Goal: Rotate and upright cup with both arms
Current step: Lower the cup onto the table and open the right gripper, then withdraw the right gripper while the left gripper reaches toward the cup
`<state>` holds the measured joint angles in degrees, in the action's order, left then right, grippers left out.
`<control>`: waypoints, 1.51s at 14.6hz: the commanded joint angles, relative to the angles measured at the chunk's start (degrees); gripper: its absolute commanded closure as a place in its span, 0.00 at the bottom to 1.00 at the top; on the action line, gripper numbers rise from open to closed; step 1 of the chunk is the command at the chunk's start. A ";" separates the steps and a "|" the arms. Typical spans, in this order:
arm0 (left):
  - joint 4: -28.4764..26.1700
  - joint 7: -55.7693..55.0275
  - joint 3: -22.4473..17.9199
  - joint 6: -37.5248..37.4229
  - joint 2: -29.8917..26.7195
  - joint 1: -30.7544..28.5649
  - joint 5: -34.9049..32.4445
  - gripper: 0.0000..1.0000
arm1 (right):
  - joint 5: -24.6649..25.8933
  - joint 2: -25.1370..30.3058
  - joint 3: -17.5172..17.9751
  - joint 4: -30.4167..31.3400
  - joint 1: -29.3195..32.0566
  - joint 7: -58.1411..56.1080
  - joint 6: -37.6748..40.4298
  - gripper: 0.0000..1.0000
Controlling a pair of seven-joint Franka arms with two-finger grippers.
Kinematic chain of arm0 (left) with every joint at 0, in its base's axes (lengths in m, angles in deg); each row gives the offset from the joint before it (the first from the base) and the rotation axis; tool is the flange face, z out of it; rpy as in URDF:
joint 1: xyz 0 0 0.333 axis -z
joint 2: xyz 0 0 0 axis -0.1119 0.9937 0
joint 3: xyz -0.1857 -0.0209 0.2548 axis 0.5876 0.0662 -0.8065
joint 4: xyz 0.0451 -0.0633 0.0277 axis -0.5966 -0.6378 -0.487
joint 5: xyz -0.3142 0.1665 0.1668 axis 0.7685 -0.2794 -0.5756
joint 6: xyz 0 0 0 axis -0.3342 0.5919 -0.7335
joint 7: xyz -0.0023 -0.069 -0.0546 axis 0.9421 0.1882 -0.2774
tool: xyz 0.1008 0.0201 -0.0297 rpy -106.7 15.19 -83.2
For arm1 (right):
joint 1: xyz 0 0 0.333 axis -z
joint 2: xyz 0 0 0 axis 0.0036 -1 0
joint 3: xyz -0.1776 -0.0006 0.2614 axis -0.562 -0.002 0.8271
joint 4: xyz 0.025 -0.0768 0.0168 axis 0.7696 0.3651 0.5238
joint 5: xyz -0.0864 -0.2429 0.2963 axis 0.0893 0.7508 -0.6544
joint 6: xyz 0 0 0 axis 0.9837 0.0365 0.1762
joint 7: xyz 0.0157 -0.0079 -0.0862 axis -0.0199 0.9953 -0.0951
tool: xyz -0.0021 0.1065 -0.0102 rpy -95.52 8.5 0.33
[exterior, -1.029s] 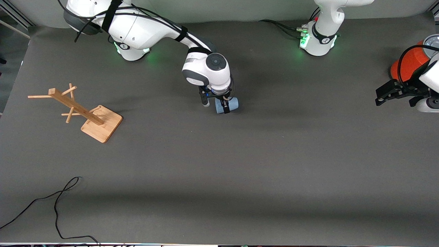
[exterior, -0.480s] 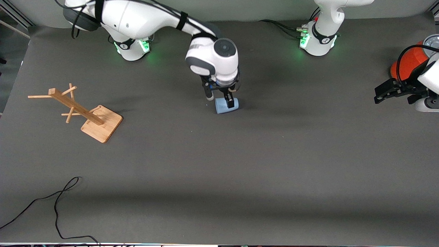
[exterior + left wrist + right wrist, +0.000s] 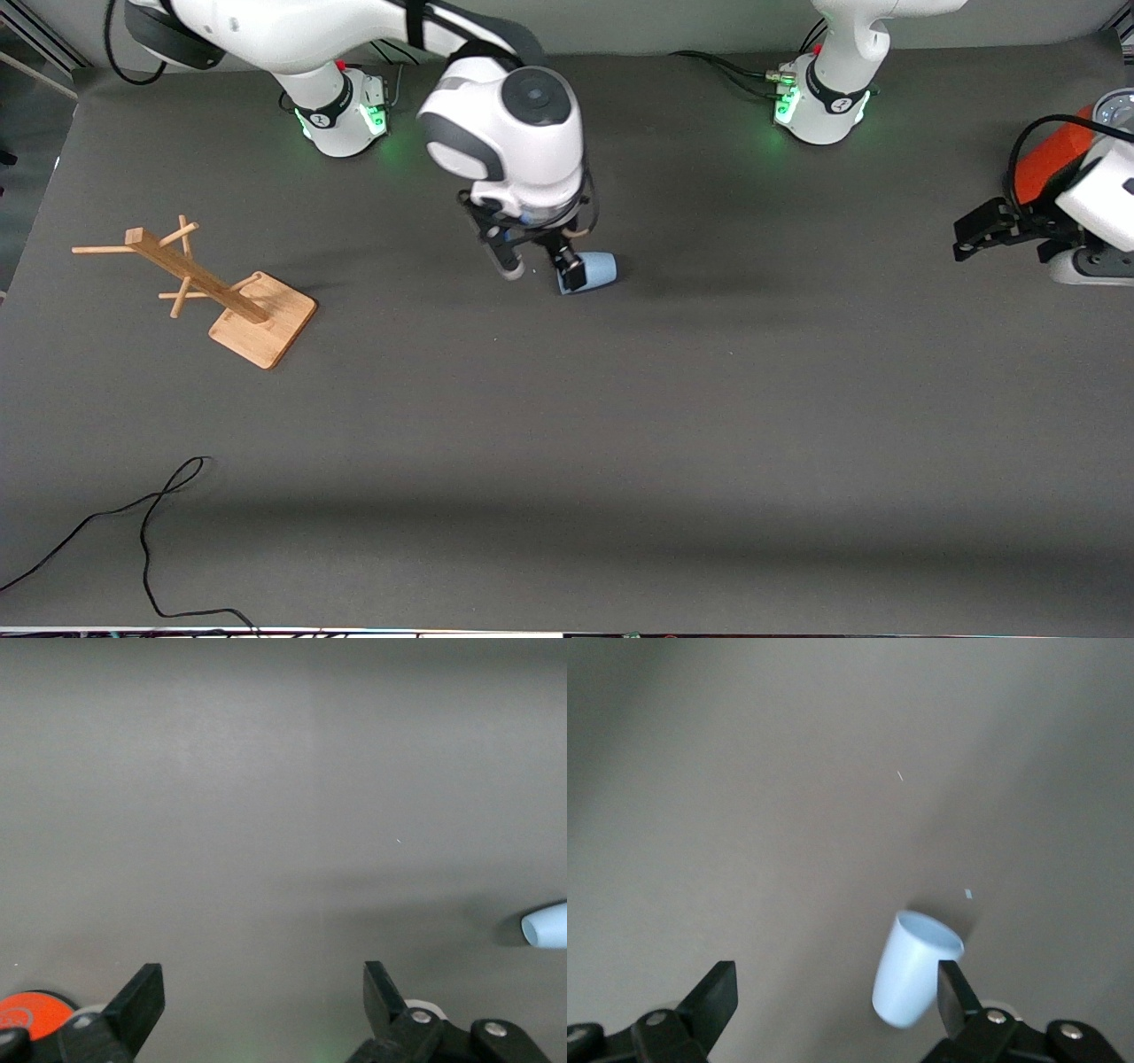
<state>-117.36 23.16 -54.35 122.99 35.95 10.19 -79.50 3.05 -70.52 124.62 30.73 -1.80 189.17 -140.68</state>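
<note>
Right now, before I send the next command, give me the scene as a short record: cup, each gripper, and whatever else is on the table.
cup: light blue, lying on its side on the table, not gripped
right gripper: open, over the table just beside the cup
left gripper: open, empty, waiting at the left arm's end of the table
orange can: under the left arm
wooden rack: at the right arm's end
black cable: nearest the front camera

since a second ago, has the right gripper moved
Yes. Against the cup, which lies in the same spot, the open right gripper has shifted off it toward the wooden rack and risen; only one finger overlaps the cup now.
</note>
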 commanded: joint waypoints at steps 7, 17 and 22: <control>-2.71 -21.74 15.84 3.42 1.17 2.65 -1.24 0.00 | -15.12 6.07 -13.80 -12.90 8.60 -49.90 8.14 0.00; 15.38 -61.04 21.05 3.61 22.25 25.57 -14.32 0.00 | -35.81 29.89 -48.55 -1.14 6.14 -101.37 10.25 0.00; 35.32 -71.95 19.47 -6.05 39.56 39.46 -21.62 0.00 | -35.89 38.43 -52.08 10.39 5.88 -107.44 7.00 0.00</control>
<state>-93.56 -45.48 -33.12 121.63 67.21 44.30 -98.35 -31.61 -36.76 74.19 35.45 5.02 84.57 -131.75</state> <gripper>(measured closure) 0.000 0.000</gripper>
